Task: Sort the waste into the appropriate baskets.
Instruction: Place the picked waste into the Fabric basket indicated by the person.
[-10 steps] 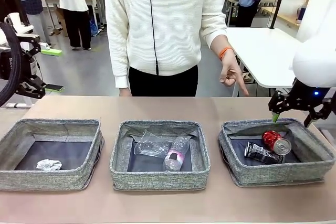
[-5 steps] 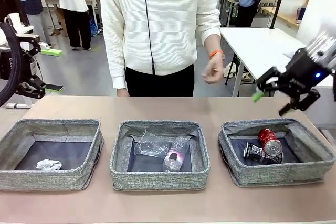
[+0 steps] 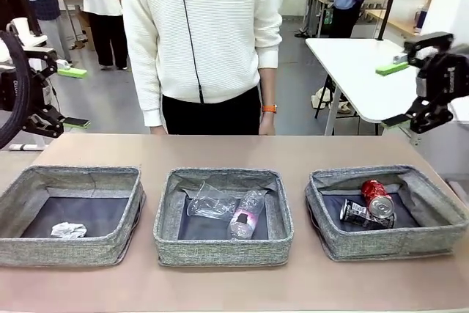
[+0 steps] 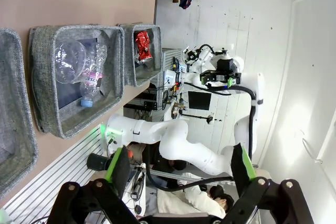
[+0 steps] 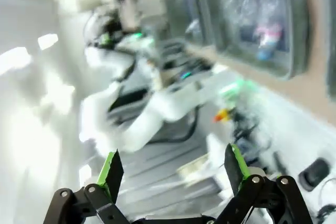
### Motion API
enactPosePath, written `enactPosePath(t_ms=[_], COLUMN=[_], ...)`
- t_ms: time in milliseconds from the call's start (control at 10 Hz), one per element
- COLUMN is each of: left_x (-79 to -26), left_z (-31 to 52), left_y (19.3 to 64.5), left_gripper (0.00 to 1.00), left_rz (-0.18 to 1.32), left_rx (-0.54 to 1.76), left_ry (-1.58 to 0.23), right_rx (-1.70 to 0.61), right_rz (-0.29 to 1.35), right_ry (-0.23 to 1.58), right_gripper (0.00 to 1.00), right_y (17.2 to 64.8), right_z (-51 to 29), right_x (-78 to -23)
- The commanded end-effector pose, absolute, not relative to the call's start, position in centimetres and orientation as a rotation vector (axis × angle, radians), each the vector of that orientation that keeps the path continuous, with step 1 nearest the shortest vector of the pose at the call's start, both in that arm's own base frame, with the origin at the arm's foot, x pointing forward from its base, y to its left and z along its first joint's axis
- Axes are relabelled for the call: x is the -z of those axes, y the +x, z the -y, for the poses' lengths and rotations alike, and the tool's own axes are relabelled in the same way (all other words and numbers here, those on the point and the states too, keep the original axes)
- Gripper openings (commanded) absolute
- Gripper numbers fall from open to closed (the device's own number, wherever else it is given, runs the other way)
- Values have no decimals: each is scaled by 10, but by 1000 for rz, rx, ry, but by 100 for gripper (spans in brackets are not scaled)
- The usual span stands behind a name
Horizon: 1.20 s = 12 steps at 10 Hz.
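**Three baskets loaded, both claws empty and wide**

You have three grey baskets in a row on the table [image 3: 220, 284]. The left basket [image 3: 22, 203] holds one crumpled paper ball [image 3: 68, 231], lying near its front wall. The middle basket [image 3: 165, 218] holds two items: one clear cup [image 3: 209, 201] on its side and one clear bottle [image 3: 245, 214], also lying down, touching or just beside the cup; the left wrist view shows its blue cap end pointing towards the robot's side. The right basket [image 3: 440, 214] holds two cans: one red can [image 3: 377, 198] and one crushed black-and-white can [image 3: 360, 215], lying against each other.

That makes five pieces of waste counted, all inside baskets.

Your right gripper [image 3: 410, 78] is raised above and behind the right basket, off the table, tilted sideways, jaws spread wide with nothing between them. In its own wrist view the right gripper [image 5: 173, 174] appears the same, though that picture is blurred. Your left gripper [image 4: 178, 169] is likewise wide apart and empty, with the middle and right baskets seen sideways beyond it.

One person [image 3: 201, 34] stands at the far side of the table, arms down
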<state>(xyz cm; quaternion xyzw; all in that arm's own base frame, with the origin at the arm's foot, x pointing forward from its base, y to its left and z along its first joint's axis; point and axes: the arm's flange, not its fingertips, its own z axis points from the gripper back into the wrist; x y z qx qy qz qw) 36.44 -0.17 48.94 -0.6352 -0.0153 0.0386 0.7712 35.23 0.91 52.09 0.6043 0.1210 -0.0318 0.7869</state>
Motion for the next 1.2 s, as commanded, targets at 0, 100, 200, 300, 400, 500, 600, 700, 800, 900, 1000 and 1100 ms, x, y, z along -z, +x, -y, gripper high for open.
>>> enactPosePath(t_ms=[0,100,200,300,400,500,600,700,800,900,1000,1100], left_x=[-491,-491,-491,-491,-491,-491,-491,-491,-491,-491,-491,-491], left_z=[3,3,3,3,3,3,3,3,3,3,3,3], left_y=[365,365,365,365,365,365,365,365,365,365,365,365], left_gripper=[100,100,100,100,100,100,100,100,100,100,100,100], left_rz=[51,51,51,51,51,51,51,51,51,51,51,51], left_rx=[-71,-71,-71,-71,-71,-71,-71,-71,-71,-71,-71,-71], left_ry=[-1401,-1401,-1401,-1401,-1401,-1401,-1401,-1401,-1401,-1401,-1401,-1401], right_rx=[56,56,56,56,56,56,56,56,56,56,56,56], right_rz=[-148,-148,-148,-148,-148,-148,-148,-148,-148,-148,-148,-148], right_ry=[1172,1172,1172,1172,1172,1172,1172,1172,1172,1172,1172,1172], right_gripper=[100,100,100,100,100,100,100,100,100,100,100,100], right_y=[349,349,349,349,349,349,349,349,349,349,349,349], right_z=[-18,-18,-18,-18,-18,-18,-18,-18,-18,-18,-18,-18], right_x=[-539,-539,-539,-539,-539,-539,-539,-539,-539,-539,-539,-539])
